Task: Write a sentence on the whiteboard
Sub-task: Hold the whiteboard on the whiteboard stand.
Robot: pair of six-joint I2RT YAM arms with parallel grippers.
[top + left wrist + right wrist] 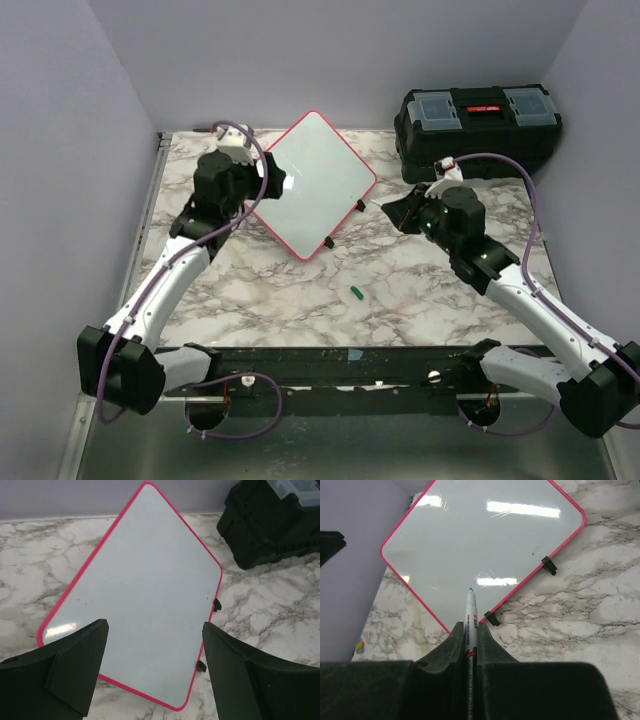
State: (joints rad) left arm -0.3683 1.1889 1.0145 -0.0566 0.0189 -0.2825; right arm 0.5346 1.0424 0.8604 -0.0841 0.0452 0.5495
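Top external view is showing us the whiteboard lying on the marble table, turned so that it is sitting like a diamond in the far left half of the tabletop. Its pink-red frame is running all round, and two small black clips are sitting on its lower right edge. Its glossy white face is catching bright strips of reflected light. The black toolbox is standing at the far right, near the board's right corner but apart from it.

We are finding the left gripper at the board's left corner, its jaws standing wide apart and gripping nothing. In the left wrist view the white face is showing between the two dark fingers. Whether a finger is touching the frame we are not able to tell.

The right gripper is hovering over the table just beside the board's lower right edge. Its jaws are pinching a marker tightly, with the barrel lying along the gap and the uncapped tip pointing toward the board. We are not able to tell whether the tip is touching the surface. A small green piece is lying on the marble in front of the board, well apart from both grippers.
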